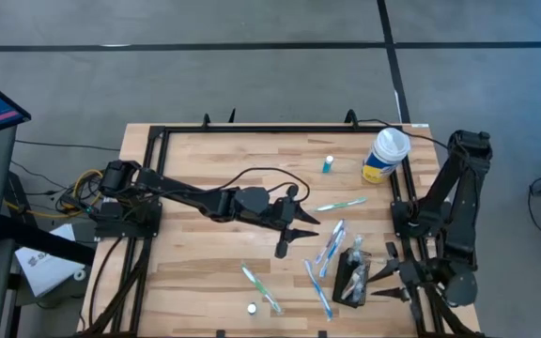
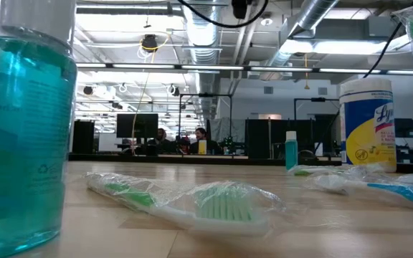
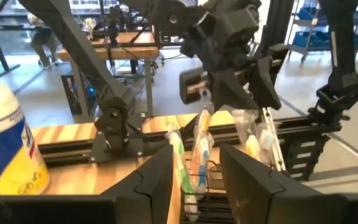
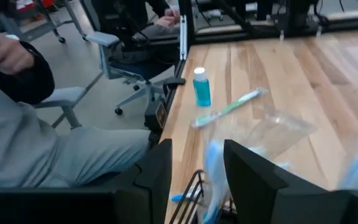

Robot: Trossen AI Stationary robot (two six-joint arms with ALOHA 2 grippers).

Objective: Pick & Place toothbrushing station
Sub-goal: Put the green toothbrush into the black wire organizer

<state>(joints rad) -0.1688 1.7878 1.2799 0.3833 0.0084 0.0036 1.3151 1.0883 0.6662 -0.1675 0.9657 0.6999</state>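
Toothbrushing station [image 1: 353,275]: black wire-mesh box

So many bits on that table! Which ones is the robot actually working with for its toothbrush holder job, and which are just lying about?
Part of the job:
- black holder, wrapped toothbrushes standing in it
- right gripper, open, right beside the holder
- left gripper, open, mid-table
- loose wrapped toothbrushes

Lying about:
- yellow wipes canister
- small blue bottle
- people beyond the table
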